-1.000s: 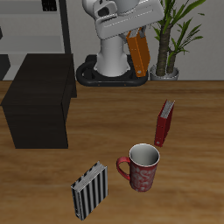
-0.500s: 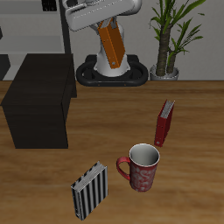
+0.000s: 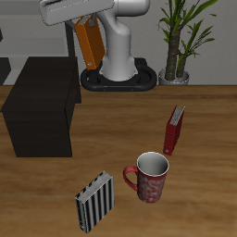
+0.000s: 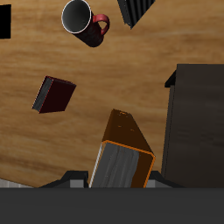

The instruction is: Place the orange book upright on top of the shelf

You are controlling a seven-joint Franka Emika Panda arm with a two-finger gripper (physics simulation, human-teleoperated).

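Orange book [image 3: 88,42] now nearer shelf [image 3: 42,104].

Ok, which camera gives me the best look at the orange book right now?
The wrist view: the orange book fills the foreground, with its pale page edge and cover plain, next to the shelf. The exterior view shows the book small, hanging tilted under the end effector, up beside the shelf.
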